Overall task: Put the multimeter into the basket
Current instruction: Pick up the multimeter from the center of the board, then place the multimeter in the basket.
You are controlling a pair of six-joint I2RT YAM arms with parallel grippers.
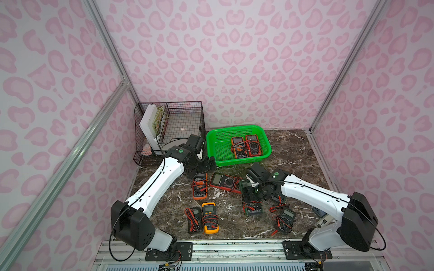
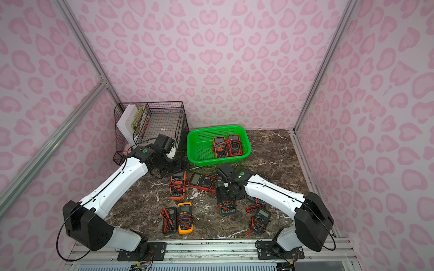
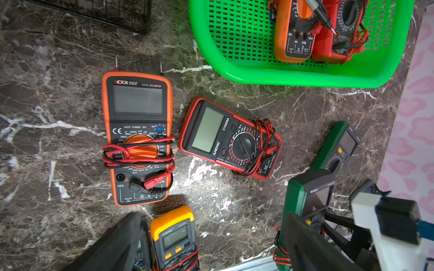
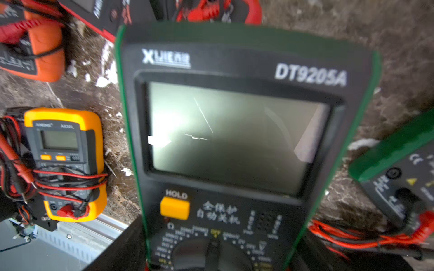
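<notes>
Perforated green plastic basket (image 1: 237, 162) noted on marbled tabletop (image 1: 293, 152). Left tool (image 1: 204, 166) is spread, empty; rectangular green-cased multimeter (image 4: 234, 140) is pinched by right tool (image 1: 250, 194).

Far left corner clutter
I see a black wire rack (image 1: 180, 117) in the marble tabletop's (image 1: 293, 150) far left corner, a white board (image 1: 147, 127) and a picture book (image 1: 158, 120) standing in it, pink-spotted walls (image 1: 234, 58) behind.
</notes>
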